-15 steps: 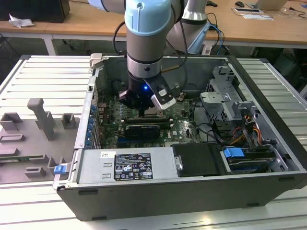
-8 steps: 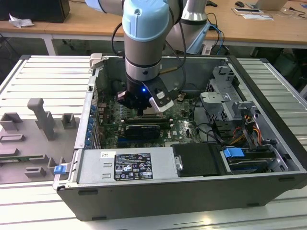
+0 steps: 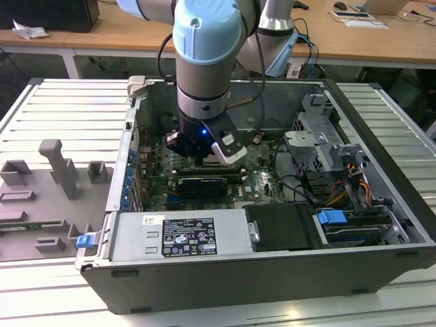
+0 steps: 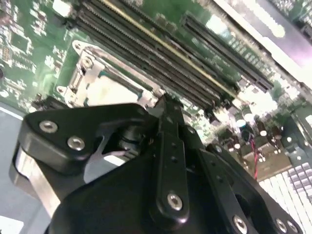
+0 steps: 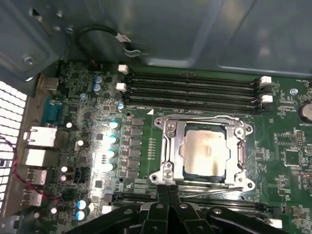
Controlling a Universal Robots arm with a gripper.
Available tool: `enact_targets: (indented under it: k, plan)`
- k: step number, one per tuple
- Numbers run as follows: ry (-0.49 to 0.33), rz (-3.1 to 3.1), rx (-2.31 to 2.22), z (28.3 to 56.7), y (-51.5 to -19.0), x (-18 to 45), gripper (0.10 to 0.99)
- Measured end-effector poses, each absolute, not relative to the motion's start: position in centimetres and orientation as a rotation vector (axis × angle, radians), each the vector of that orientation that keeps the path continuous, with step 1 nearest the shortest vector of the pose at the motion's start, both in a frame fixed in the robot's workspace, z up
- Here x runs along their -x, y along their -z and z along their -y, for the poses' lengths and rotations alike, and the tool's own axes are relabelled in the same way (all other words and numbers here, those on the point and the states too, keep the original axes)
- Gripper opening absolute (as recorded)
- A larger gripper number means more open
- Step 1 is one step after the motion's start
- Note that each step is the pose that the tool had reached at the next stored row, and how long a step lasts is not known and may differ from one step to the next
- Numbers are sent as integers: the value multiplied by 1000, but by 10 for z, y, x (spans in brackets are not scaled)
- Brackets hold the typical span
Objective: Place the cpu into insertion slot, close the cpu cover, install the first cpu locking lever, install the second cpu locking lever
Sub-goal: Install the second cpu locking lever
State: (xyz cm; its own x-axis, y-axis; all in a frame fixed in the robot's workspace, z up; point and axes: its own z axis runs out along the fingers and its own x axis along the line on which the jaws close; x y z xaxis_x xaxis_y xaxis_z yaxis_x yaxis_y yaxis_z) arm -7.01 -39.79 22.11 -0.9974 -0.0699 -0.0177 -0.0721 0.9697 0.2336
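Chip (image 5: 205,149) sat flat in the socket (image 5: 191,171), pale metal face up, centre-right of the first wrist view. Metal cover frame (image 5: 171,146) lay closed around it, chip showing through the window. A thin wire lever (image 5: 214,191) ran along the frame's lower edge; whether it was latched, hard to say. Memory slots (image 5: 192,87) ran in rows just above the socket on the green board (image 5: 287,146).

Gripper (image 5: 168,192) came up from the bottom edge of that view, black fingers (image 5: 161,204) pressed together, closed on nothing visible, tips just beside the frame's lower edge near the lever. In the second wrist view the gripper (image 4: 165,105) filled the lower half, socket frame (image 4: 85,80) just past its tip at centre-left.

In the exterior view the arm reached down into the open computer case (image 3: 272,279), gripper (image 3: 201,158) over the board at frame centre.
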Motion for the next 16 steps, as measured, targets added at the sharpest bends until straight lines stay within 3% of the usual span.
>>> enact_targets:
  k: [16]
  plan:
    - [-456, -3094, 112, 406, -205, 72, 106]
